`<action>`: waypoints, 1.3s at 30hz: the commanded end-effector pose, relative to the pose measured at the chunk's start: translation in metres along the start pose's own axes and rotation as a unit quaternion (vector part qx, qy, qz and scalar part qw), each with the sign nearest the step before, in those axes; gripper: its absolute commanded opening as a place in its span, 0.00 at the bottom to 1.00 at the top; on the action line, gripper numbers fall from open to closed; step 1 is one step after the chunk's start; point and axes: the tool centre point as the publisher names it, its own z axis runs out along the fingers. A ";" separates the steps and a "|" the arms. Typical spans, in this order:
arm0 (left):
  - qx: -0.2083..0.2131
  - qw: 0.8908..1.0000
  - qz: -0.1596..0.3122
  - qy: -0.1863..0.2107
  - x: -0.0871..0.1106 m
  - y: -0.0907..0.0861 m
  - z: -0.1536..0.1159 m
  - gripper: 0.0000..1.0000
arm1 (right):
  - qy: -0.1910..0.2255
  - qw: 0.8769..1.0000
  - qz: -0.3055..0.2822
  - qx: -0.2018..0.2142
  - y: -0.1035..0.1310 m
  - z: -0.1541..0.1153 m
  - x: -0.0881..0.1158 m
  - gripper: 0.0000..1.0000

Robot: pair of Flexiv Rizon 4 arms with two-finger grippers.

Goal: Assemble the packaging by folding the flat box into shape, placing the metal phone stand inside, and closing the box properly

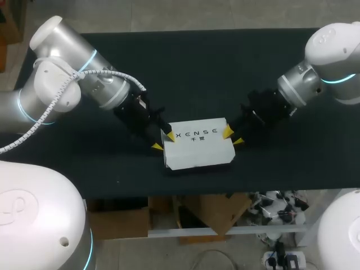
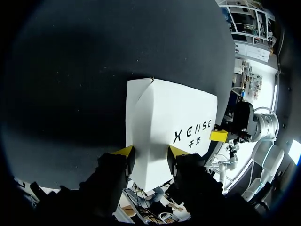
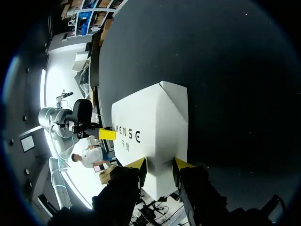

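While the table (image 1: 197, 73) is bearing the box (image 1: 199, 147) at its near middle, the left gripper (image 1: 162, 140) and right gripper (image 1: 232, 135) are bracing its left and right ends, both closed, grasping the box; pressing inward evenly is advisable, avoiding skew.

The box (image 1: 198, 143) is showing plain white with a line of black lettering across its top face; the table (image 1: 197, 73) is lying under it in matt black, flecked with faint pale specks; the left gripper (image 1: 163, 141) and the right gripper (image 1: 233, 136) are both showing black with bright yellow; the left arm (image 1: 62, 84) is gleaming silver-grey and white, ringed by a glowing light-blue band, with a white coiled cable (image 1: 50, 107) looping along it; the right arm (image 1: 332, 45) is showing the same white, grey and light blue
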 end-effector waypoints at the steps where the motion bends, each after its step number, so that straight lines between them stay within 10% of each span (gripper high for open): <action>1: -0.007 1.000 -0.002 -0.003 0.011 -0.003 0.006 0.43 | 0.004 1.000 0.003 0.007 0.004 0.008 0.009 0.39; 39: -0.052 0.998 -0.032 0.006 0.019 -0.013 -0.010 0.42 | 0.026 0.999 0.029 0.025 0.011 0.000 0.016 0.38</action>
